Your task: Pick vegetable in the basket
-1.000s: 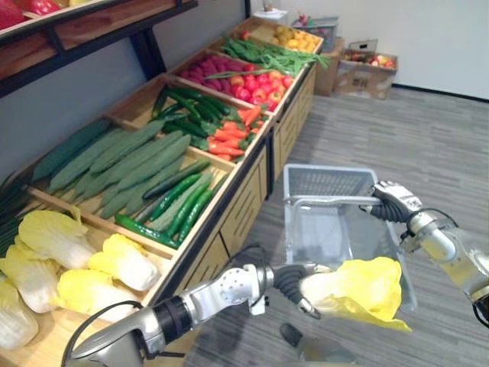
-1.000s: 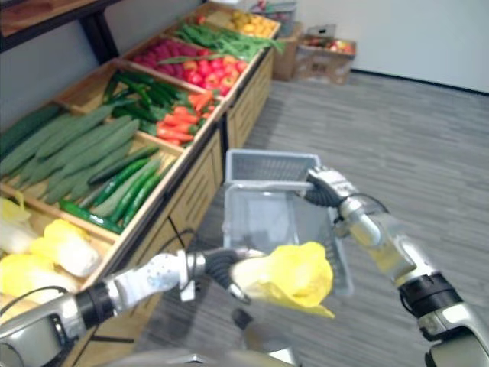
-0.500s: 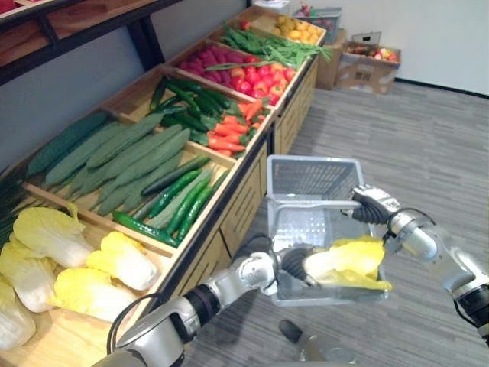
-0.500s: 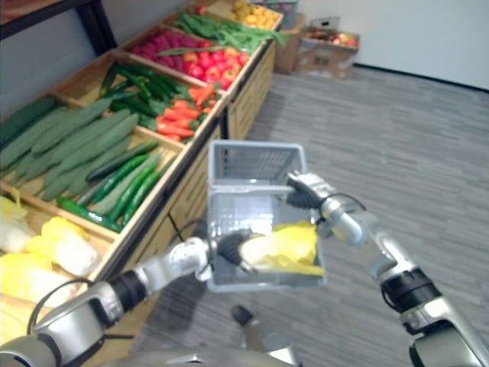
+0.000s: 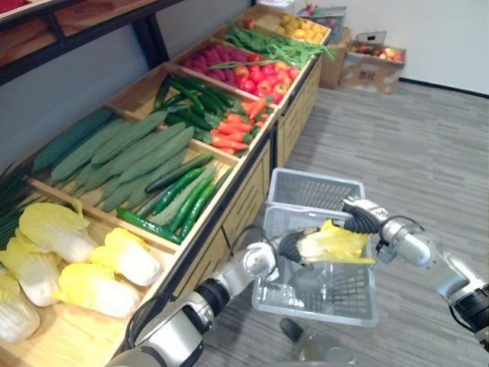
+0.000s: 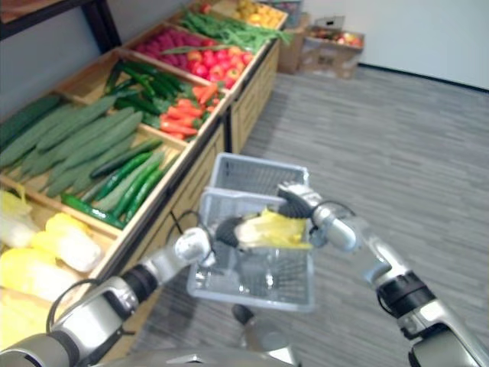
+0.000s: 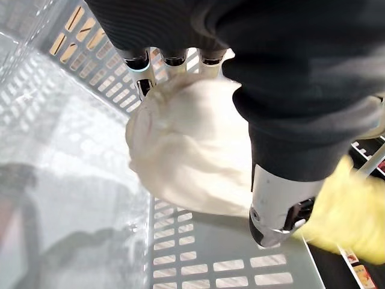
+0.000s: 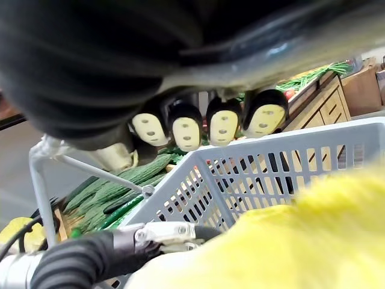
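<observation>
Cabbage (image 5: 340,246) now sits lower, down inside the basket (image 5: 317,294); left hand (image 5: 291,248) clamps its pale base, fingers and thumb wrapped round; yellow leaves stick out past the fingertips; right hand (image 5: 361,216), just beyond, fingers curled on the basket handle (image 8: 38,186).

A wooden stand (image 5: 246,200) runs from 7 to 12 o'clock. Its bins hold pale cabbages (image 5: 92,264) at 8, big cucumbers (image 5: 126,153) at 9, slimmer ones (image 5: 182,197) near centre, carrots (image 5: 229,136) and green peppers (image 5: 187,98) at 11, and tomatoes (image 5: 261,80), beans (image 5: 279,50) and yellow fruit (image 5: 299,30) at 12. A cardboard box (image 5: 373,67) sits at 1 on grey floor (image 5: 405,153).
</observation>
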`<state>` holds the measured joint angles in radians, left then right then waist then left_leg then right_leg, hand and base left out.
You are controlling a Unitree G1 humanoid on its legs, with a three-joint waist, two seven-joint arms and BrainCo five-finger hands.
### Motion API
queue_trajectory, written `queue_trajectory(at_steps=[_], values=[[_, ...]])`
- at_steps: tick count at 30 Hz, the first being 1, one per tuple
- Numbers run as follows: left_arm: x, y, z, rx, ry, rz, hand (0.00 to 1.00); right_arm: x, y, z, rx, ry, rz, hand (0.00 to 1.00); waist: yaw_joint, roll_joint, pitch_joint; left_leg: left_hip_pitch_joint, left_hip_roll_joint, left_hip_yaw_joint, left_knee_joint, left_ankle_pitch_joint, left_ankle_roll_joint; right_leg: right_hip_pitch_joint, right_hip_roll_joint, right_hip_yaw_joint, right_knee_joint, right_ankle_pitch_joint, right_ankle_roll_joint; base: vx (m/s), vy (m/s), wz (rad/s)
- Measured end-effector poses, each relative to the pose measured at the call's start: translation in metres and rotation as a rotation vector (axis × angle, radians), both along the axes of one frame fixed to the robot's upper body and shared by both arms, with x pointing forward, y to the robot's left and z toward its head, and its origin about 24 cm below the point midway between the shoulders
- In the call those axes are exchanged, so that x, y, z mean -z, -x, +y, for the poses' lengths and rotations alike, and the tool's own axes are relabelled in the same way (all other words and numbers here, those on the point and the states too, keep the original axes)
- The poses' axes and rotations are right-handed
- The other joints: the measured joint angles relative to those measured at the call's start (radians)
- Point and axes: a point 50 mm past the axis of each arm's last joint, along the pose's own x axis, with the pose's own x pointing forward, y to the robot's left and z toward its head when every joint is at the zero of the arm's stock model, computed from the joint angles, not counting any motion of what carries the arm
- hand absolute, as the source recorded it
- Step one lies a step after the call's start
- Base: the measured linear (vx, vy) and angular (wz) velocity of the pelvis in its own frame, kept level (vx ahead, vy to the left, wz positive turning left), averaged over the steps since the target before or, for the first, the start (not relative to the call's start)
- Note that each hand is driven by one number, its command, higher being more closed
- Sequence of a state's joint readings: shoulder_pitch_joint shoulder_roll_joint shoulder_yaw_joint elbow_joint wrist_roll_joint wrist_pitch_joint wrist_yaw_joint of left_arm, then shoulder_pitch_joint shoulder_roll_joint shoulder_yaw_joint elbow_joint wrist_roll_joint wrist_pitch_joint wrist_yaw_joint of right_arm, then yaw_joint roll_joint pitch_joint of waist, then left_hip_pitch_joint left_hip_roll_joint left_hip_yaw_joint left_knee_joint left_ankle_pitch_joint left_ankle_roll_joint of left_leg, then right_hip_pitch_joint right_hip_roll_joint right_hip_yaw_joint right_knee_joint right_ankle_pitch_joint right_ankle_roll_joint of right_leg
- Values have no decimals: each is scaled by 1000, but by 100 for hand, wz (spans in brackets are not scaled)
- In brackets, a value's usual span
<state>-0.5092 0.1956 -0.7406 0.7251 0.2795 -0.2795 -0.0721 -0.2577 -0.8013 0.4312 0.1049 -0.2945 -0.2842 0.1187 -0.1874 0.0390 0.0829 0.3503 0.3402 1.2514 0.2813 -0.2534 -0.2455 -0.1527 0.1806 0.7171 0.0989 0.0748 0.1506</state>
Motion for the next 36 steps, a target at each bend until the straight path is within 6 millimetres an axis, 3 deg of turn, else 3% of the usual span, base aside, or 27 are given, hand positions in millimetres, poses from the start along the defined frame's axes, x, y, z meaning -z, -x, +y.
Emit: queue_trajectory(at_steps=[10, 15, 20, 25, 29, 32, 36], values=[[-10, -7, -4, 17, -14, -42, 0, 8, 5, -4, 22, 5, 40, 100, 10, -3, 2, -25, -2, -40, -1, 2, 4, 1, -24, -33, -10, 0, 0, -44, -21, 13], [-27, -6, -16, 79, 23, -95, 0, 15, 9, -15, 100, -39, 51, 100, 24, -6, 4, -47, -1, -89, 0, 3, 13, 7, -47, -78, -13, 0, 0, -40, -9, 27], [-52, 12, -33, 256, 65, -174, 0, 31, 13, -46, 308, -93, 93, 100, 58, -8, 5, -72, 0, -164, 3, 2, 25, 28, -83, -146, -20, -6, -2, -37, -5, 45], [-79, 40, -40, 408, 207, -155, 0, 47, 30, -90, 592, -126, 112, 100, 75, -10, 5, -136, -9, -280, 5, 7, 47, 37, -135, -254, -16, -17, -4, -34, 1, 63], [-92, 72, -46, 581, 296, -70, 0, 62, 48, -125, 866, -215, 115, 100, 99, -11, 4, -193, -25, -388, 5, 9, 65, 43, -180, -363, -8, -17, -4, -61, 8, 72], [-97, 85, -44, 653, 342, 15, 0, 73, 61, -140, 996, -264, 128, 100, 113, -12, 3, -224, -41, -448, 3, 13, 79, 54, -212, -418, -8, -22, 1, -82, 20, 64], [-110, 100, -35, 731, 420, 118, 0, 103, 100, -158, 1218, -337, 198, 100, 130, -17, -16, -289, -67, -560, 1, 24, 112, 68, -273, -543, 1, -39, 8, -66, 24, 97]])
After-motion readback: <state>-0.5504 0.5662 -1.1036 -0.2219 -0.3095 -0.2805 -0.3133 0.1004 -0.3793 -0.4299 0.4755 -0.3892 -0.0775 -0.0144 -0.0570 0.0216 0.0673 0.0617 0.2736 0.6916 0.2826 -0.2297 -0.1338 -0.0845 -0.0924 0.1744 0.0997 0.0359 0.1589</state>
